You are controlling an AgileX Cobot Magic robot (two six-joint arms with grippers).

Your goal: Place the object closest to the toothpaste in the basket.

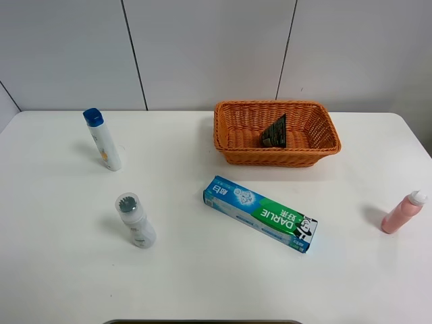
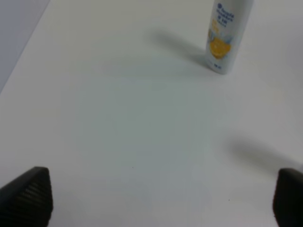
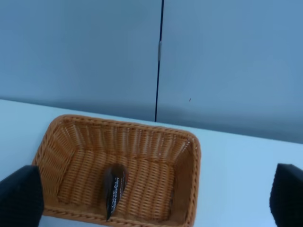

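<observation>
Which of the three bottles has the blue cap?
The tall white bottle at the back left. The small bottle in front of it has a clear cap, and the pink bottle has a white one.

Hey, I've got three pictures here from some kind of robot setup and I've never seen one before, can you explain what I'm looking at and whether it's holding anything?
This is a robot with two arms, each ending in a gripper. One picture comes from a camera mounted high above a white table; neither arm shows in it. On the table lie a toothpaste box, a wicker basket with a dark wrapped item inside, a blue-capped bottle, a grey-capped bottle and a pink bottle.

The other two pictures come from cameras on the wrists. The left gripper is open above bare table near the blue-capped bottle. The right gripper is open, facing the basket. Neither holds anything.
</observation>
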